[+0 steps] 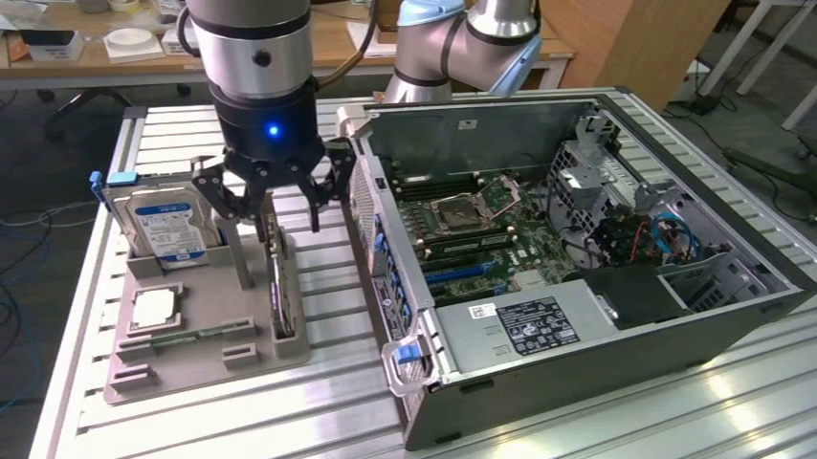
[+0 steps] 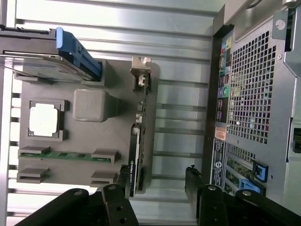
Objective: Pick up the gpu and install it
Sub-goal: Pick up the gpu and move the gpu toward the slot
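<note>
The gpu (image 1: 278, 287) is a thin dark card standing on edge in a slot along the side of the grey parts tray (image 1: 191, 359) that faces the computer case. My gripper (image 1: 287, 222) hangs just above the card's nearer half, jaws open and holding nothing. In the wrist view the gpu (image 2: 136, 146) runs lengthwise below me, with its silvery bracket at the far end. It sits between the fingers of my gripper (image 2: 157, 176), much closer to one fingertip (image 2: 123, 173) than to the other.
The tray also carries a hard drive (image 1: 160, 225) with a blue-white label, a processor chip (image 1: 156, 306) and a memory stick (image 1: 191, 335). On the exterior view's right stands the open computer case (image 1: 715, 287), showing its motherboard and blue slots (image 1: 466, 273). Its rear panel (image 2: 254, 94) is close to the tray.
</note>
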`<act>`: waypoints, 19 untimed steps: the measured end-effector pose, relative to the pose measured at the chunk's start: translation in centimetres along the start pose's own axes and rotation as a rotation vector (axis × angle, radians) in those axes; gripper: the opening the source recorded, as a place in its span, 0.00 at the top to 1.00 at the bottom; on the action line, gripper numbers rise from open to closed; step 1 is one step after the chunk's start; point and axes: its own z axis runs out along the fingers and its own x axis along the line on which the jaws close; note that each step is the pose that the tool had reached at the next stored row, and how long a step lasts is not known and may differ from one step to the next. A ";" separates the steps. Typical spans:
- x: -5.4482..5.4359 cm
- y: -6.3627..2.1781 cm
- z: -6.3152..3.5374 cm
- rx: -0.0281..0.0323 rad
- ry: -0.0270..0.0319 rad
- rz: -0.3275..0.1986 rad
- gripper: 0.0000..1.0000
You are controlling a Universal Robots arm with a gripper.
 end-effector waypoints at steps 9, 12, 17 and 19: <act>0.6 -0.01 0.39 0.0001 0.0000 0.000 0.41; 0.8 0.00 0.54 -0.0001 -0.0002 0.000 0.41; 0.8 -0.01 0.76 0.0000 -0.0001 0.003 0.41; 0.9 -0.01 0.86 0.0004 -0.0007 0.020 0.41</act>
